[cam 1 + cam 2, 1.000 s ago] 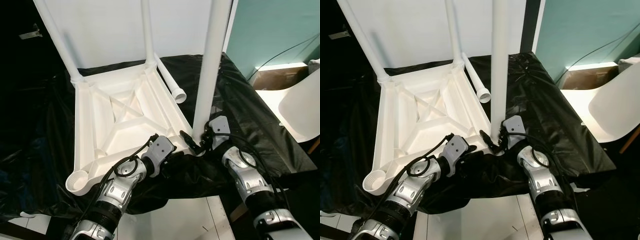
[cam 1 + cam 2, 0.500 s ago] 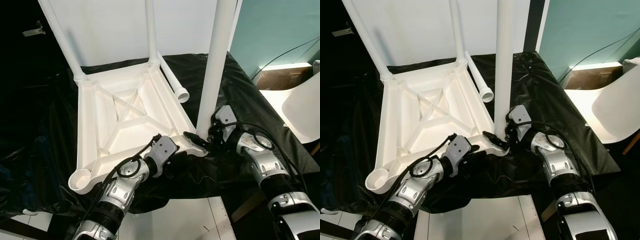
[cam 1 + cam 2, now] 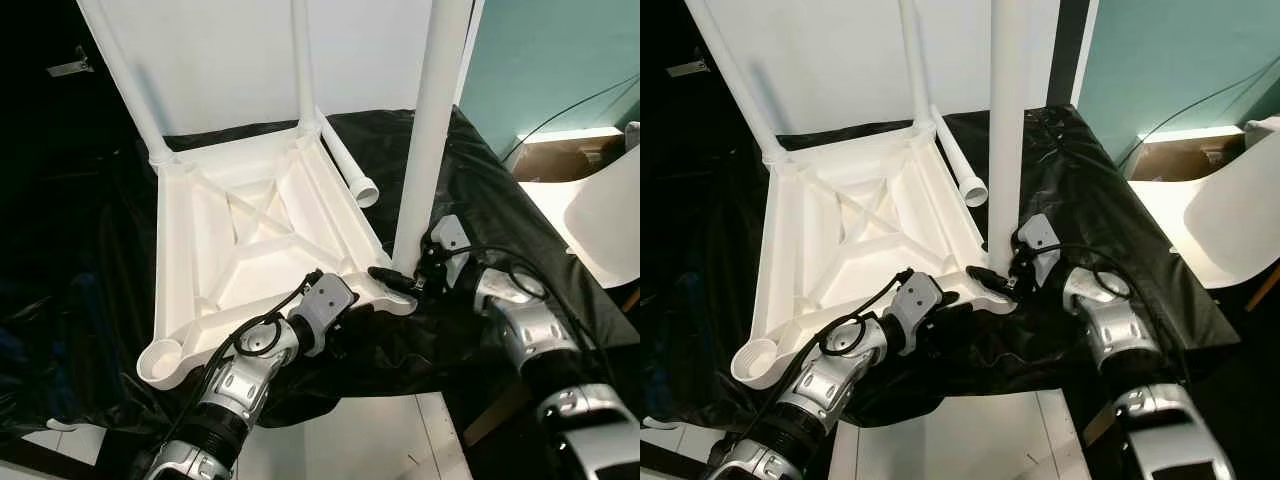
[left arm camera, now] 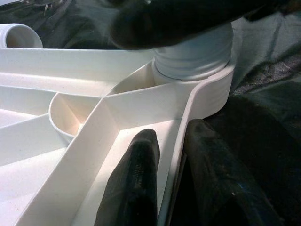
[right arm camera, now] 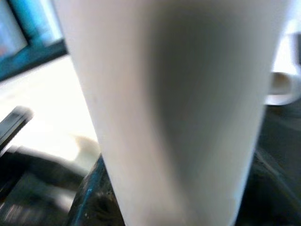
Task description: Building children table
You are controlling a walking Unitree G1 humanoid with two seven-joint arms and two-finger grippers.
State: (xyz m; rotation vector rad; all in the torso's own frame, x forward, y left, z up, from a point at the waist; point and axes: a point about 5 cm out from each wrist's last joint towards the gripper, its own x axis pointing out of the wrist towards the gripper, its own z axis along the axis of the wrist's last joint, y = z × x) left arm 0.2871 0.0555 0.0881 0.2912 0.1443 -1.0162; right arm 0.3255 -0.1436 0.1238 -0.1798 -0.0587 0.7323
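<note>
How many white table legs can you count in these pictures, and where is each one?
4. Two legs stand in the far corners: far-left leg and far-right leg. A third leg stands in the near-right corner by the right hand. A loose leg lies on the black sheet.

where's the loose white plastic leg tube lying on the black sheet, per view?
Left eye: loose white plastic leg tube, right of the white tabletop's far corner.
Right eye: same spot.
Left wrist: open end.
Right wrist: blurred end, probably it.
Shared landmark: upright white leg held by the right end effector.
</note>
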